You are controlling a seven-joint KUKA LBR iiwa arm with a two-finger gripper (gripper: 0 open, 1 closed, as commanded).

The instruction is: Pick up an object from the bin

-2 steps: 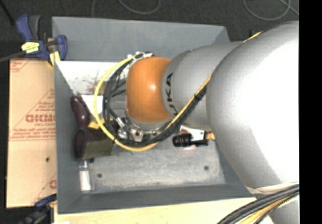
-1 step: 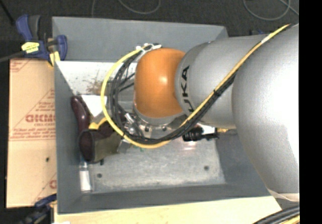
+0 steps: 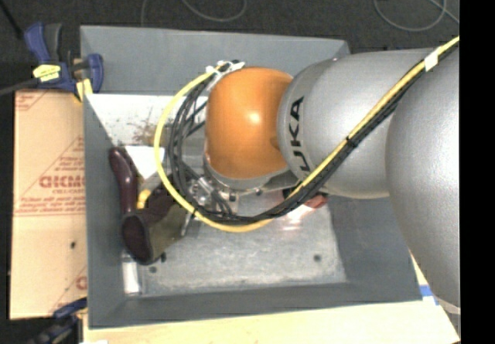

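Wrist (image 3: 209, 192) low in the bin (image 3: 255, 273), just beside a dark maroon object (image 3: 138, 236) near the left wall. How the jaws stand cannot be told. No lift is shown, so the pick is judged not yet done.

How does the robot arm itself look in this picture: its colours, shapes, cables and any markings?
The arm has thick, rounded silver-grey links. One link bears black letters, part of the KUKA name. A glossy orange cover, shaped like a dome, sits at the wrist. A yellow cable runs along the arm and loops round the wrist, beside a bundle of thin black cables.
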